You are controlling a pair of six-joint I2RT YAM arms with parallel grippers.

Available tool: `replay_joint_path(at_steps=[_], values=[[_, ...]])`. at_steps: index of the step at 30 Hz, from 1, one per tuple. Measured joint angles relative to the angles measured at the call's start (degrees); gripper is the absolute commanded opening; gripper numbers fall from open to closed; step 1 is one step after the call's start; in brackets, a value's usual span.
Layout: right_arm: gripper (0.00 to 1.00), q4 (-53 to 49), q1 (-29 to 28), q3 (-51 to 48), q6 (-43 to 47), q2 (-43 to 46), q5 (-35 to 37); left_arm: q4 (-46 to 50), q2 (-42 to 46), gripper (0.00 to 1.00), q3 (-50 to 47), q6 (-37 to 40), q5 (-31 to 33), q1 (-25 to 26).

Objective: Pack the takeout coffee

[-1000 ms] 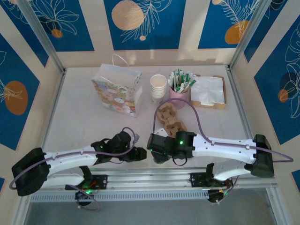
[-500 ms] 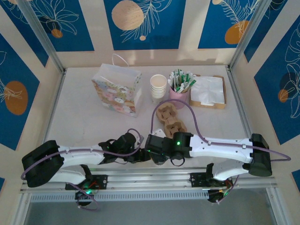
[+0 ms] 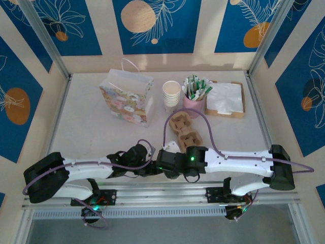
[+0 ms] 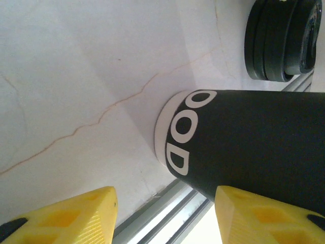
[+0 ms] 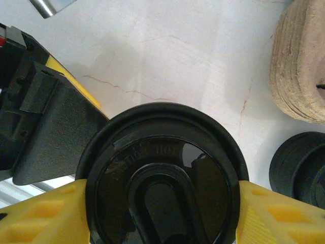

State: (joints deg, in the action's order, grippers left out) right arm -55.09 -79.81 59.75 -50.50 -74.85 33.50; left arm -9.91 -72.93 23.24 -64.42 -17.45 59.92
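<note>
The takeout coffee cup (image 4: 244, 137) stands on the table near its front edge; it has a black sleeve with white letters and a white base. Its black lid (image 5: 162, 173) sits between the yellow fingers (image 5: 279, 218) of my right gripper (image 5: 162, 203), which is shut on it from above. My left gripper (image 4: 162, 213) is open beside the cup's base, its right finger (image 4: 254, 213) right at the sleeve and nothing between the fingertips. From above, the left gripper (image 3: 151, 169) and right gripper (image 3: 170, 166) meet. The cardboard cup carrier (image 3: 185, 131) lies just beyond.
A patterned paper bag (image 3: 127, 96) stands at the back left. Stacked paper cups (image 3: 171, 94), a pink holder of sugar sticks (image 3: 194, 94) and a napkin tray (image 3: 226, 99) line the back. A stack of black lids (image 5: 297, 168) lies right of the cup. The table's front rail is close.
My left gripper has slid right, up against the cup under the right gripper. The right arm has shifted slightly. Both jaws kept their width.
</note>
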Motion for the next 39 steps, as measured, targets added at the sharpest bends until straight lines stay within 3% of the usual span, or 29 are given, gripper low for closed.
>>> replay_joint_path(at_steps=[16,39], values=[[0.48,0.61,-3.72,-1.9,-6.21,-0.85,6.45,8.33,3.87,0.5,1.36,1.75,6.29,0.0],[0.44,3.06,-4.98,-4.44,-13.68,-0.31,8.83,17.68,15.8,0.41,2.95,2.8,13.81,0.0]])
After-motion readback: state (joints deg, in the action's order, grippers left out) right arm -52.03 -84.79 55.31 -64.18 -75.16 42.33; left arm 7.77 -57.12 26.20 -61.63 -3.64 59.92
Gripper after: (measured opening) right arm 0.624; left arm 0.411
